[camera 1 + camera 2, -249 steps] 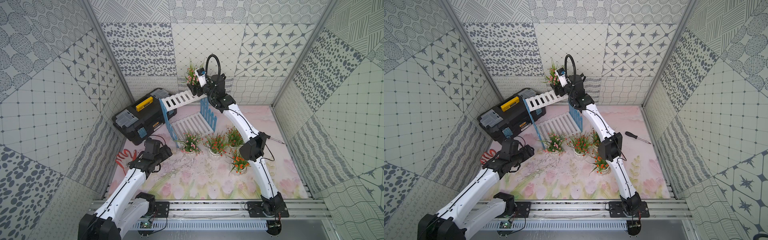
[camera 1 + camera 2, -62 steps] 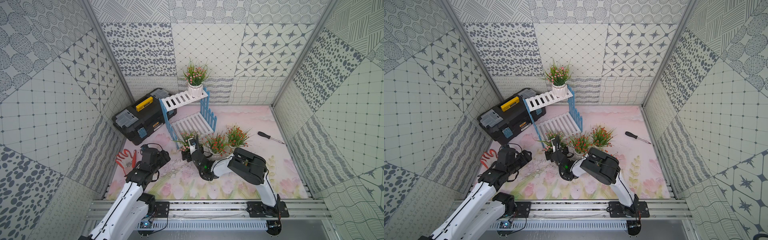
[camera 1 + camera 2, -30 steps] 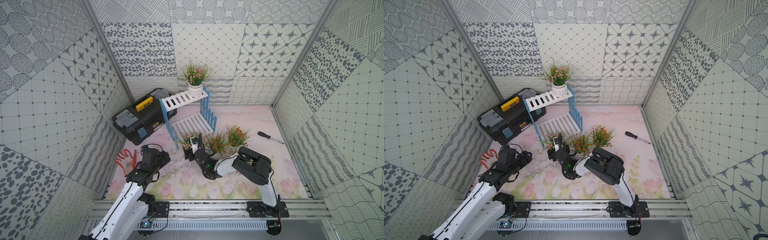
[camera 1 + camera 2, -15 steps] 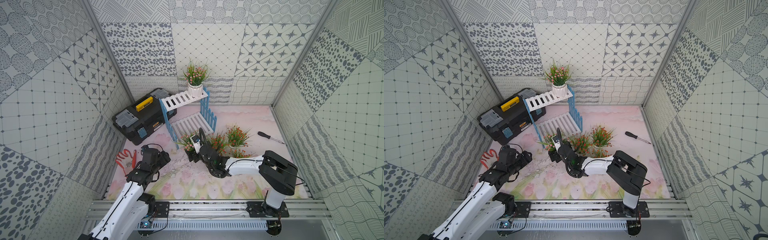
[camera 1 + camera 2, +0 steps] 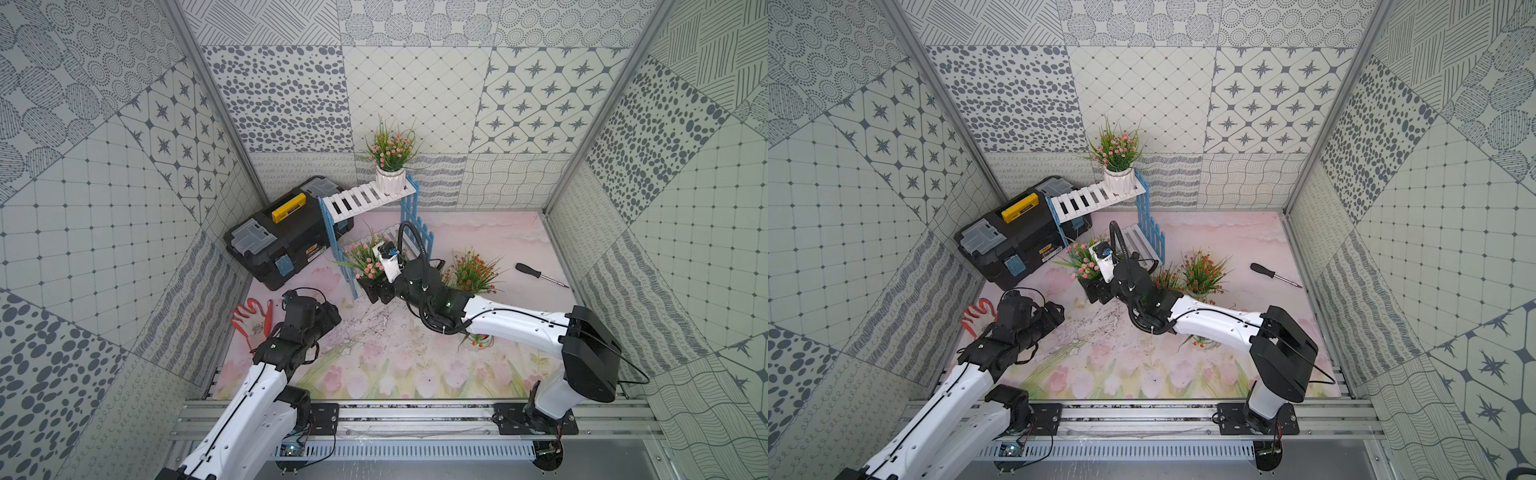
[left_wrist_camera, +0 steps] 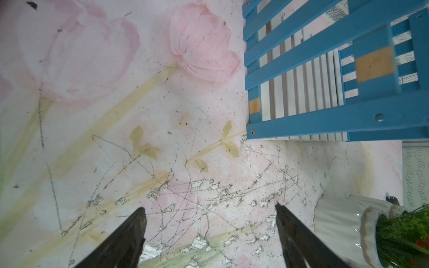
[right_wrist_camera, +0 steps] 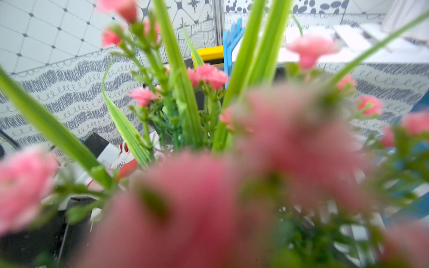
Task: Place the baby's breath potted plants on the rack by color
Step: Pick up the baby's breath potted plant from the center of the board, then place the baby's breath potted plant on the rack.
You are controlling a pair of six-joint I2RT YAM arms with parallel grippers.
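The rack (image 5: 365, 198) (image 5: 1090, 199) stands at the back, and one pink baby's breath potted plant (image 5: 390, 183) (image 5: 1119, 179) sits at the right end of its top shelf. My right gripper (image 5: 376, 289) (image 5: 1097, 292) is shut on the second pink plant (image 5: 365, 261) (image 5: 1084, 261), held by the rack's front left leg; its pot is hidden. Its pink blossoms (image 7: 209, 74) fill the right wrist view and hide the jaws. Orange-red plants stand right of the wrist (image 5: 473, 272) (image 5: 1204, 270) and under the forearm (image 5: 476, 340). My left gripper (image 6: 209, 212) (image 5: 330, 311) hovers open over the mat, holding nothing.
A black toolbox (image 5: 286, 232) with a yellow handle sits left of the rack. A red and white glove (image 5: 249, 320) lies by the left wall and a screwdriver (image 5: 540, 274) by the right wall. The left wrist view shows the rack's blue frame (image 6: 325, 120) and a white pot (image 6: 341, 222).
My right arm has stretched out, its elbow swinging right, and its wrist has carried the pink plant up off the mat towards the rack. The left arm has not moved.
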